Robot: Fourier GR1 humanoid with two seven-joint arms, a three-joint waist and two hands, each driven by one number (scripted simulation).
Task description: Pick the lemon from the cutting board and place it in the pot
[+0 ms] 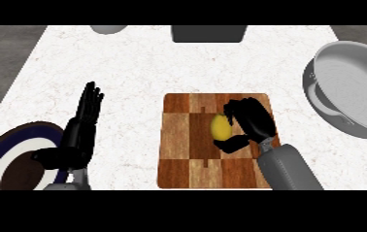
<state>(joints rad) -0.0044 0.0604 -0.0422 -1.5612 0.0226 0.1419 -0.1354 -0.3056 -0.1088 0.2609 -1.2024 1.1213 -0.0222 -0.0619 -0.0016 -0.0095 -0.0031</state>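
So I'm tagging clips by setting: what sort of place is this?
Likely a kitchen counter: a wooden cutting board with a lemon on it, a pot at the right, a plate at the left.

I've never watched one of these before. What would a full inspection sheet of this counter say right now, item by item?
Surface: white speckled counter.
Job's things: lemon lies on the wooden cutting board; pot stands at the right edge, apart from the board.
Clutter: blue-rimmed plate at lower left; grey round object and dark box at the far edge, both cut off.
Hands: right hand curled round the lemon on the board; left hand open, fingers straight, resting beside the plate.
Cables: nothing seen.
Surroundings: grey floor beyond the counter's left side.
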